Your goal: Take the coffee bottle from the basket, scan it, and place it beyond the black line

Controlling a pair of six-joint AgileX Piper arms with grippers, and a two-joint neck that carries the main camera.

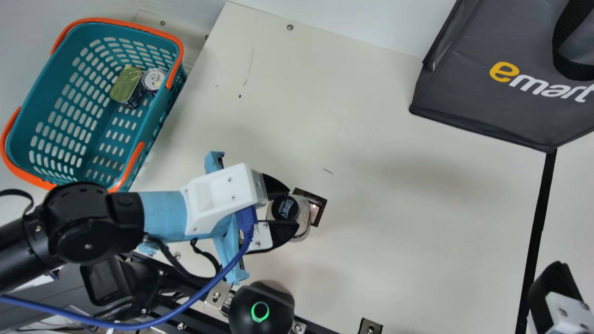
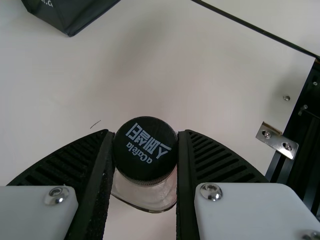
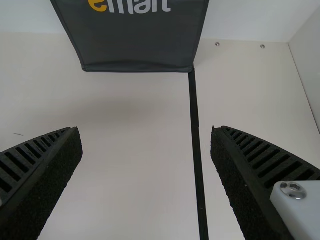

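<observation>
My left gripper (image 1: 284,208) is shut on the coffee bottle (image 1: 301,218), upright near the table's middle, its black cap between the fingers. In the left wrist view the bottle's cap (image 2: 145,150) sits squeezed between both pads of the left gripper (image 2: 145,145). The black line (image 1: 538,222) runs down the table's right side. At the lower right corner part of my right gripper (image 1: 554,292) shows by that line. In the right wrist view the right gripper (image 3: 146,135) stands open over the black line (image 3: 196,135), nothing between its fingers.
A teal basket (image 1: 160,125) with two cans stands at the upper left. A dark bag (image 1: 473,93) is at the upper right. Beside the bottle lies a small dark-framed item (image 1: 320,202). A black scanner (image 1: 262,308) with a green ring is at the near edge.
</observation>
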